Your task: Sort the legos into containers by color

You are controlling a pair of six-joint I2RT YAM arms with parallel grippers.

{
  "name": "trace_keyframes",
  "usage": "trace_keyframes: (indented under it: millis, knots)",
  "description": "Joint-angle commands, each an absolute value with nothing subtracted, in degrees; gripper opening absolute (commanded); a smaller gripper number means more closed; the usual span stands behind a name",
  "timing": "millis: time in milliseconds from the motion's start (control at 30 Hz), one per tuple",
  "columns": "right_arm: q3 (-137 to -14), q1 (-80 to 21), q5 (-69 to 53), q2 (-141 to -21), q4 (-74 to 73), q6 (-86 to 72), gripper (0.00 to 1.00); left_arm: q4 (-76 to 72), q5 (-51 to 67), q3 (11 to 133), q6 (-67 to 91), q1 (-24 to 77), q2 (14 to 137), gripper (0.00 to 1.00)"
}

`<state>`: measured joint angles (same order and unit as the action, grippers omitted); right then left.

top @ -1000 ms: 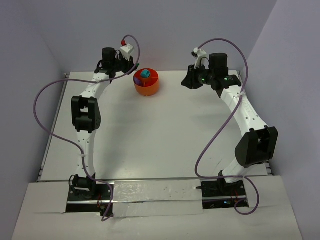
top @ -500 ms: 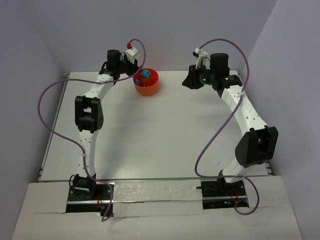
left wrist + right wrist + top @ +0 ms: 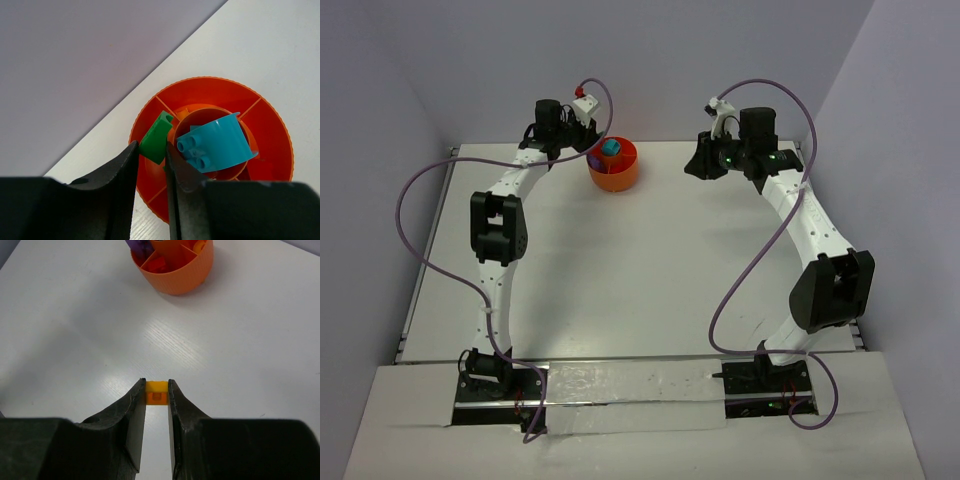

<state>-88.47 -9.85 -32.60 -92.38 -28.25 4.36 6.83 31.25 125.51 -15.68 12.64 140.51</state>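
White table (image 3: 620,280) between pale lilac walls (image 3: 670,60); shiny strip (image 3: 630,375), perhaps tape, at its near edge.

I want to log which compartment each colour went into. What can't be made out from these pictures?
- Left wrist view: the left gripper, shut on the green brick, hides the orange tub's near compartments; the teal brick covers the central ring.
- Right wrist view: the top edge cuts off the tub and the purple brick.
- Top view: the right gripper hides its yellow brick; the tub's contents are too small.

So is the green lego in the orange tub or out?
Out: the green lego is pinched in the left pincer, by the rim of the orange tub, not inside.
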Motion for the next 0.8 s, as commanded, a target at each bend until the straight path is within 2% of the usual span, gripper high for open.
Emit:
trace_keyframes:
  millis: [0, 200, 500, 667, 767]
  knots:
    - [-89.21, -9.49, -33.4, -92.52, -27.8, 4.66, 0.0, 4.46, 30.73, 126.12, -15.88, 12.83, 138.75, 0.36]
    - [-89.39, -9.49, -33.66, -92.73, -27.86, 4.48, 0.0, 4.39, 30.93, 125.95, -16.0, 12.92, 138.25, 0.42]
    - [-91.96, -9.49, -33.65, -94.89, -25.4, 2.26, 0.0, 3.0, 30.52, 127.14, -13.83, 12.65, 134.93, 0.43]
    - [-97.61, -10.24, -31.23, -100.04, -19.27, -3.02, 0.0, 3.67, 31.93, 127.17, -9.89, 11.9, 127.31, 0.46]
    - [-100.03, -11.99, -28.88, -103.66, -13.68, -4.7, 0.0, 2.9, 33.44, 119.77, -7.11, 10.75, 118.68, 0.47]
